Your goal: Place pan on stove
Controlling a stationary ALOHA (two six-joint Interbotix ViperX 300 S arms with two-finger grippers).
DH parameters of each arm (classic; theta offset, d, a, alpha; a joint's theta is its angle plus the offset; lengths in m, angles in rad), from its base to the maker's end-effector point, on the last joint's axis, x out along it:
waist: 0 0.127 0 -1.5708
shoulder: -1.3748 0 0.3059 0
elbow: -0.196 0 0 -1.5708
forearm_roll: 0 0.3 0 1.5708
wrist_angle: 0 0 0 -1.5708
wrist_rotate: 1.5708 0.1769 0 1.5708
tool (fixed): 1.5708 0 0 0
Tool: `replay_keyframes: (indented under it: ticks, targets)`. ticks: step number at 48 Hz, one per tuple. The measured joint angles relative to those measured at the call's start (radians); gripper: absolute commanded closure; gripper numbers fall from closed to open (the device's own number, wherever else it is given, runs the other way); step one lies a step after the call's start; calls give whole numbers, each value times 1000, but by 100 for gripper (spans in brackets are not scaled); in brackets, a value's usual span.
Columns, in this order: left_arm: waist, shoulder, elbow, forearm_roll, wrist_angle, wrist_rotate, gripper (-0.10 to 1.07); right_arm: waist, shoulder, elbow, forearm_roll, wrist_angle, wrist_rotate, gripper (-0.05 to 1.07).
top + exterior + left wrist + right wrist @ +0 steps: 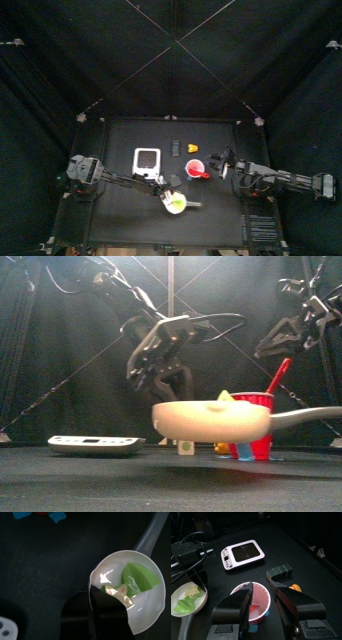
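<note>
Held in the air above the small black table (134, 215), nearest to its front edge, the tiny round pan (175, 204) with a pale inside and a thin pale handle holds a green piece (139, 579) and a small pale yellowish piece (119, 590); in the front view the pan (214, 418) looks large and its handle points to the right. The left gripper (163, 189) holds the pan by its rim, and in the left wrist view its dark jaw lies across the rim of the pan (137, 602). Behind the pan, more to the right, stands the round red plastic cup (252, 604) with a red stick (278, 376) in it, and the right gripper (261, 609) is above it and off to its right with jaws apart, not pressing it as far as I can see. Farther back on the left lies the small white rounded-rectangle stove (147, 160) with a dark mark on top, well apart from the pan. Near it, toward the back, are a small dark block (280, 573) and a small orange piece (194, 149).
</note>
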Motion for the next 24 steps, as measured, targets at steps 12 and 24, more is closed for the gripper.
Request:
replay_keyframes:
  ticks: [12, 24]
  targets:
    - [32, -156, 147, 0, 5, -15, 68, -5, 0, 3, -2, 0, 0, 29]
    - [129, -282, 291, -3, -14, -43, 68, -8, 3, 3, -2, 0, 0, 29]
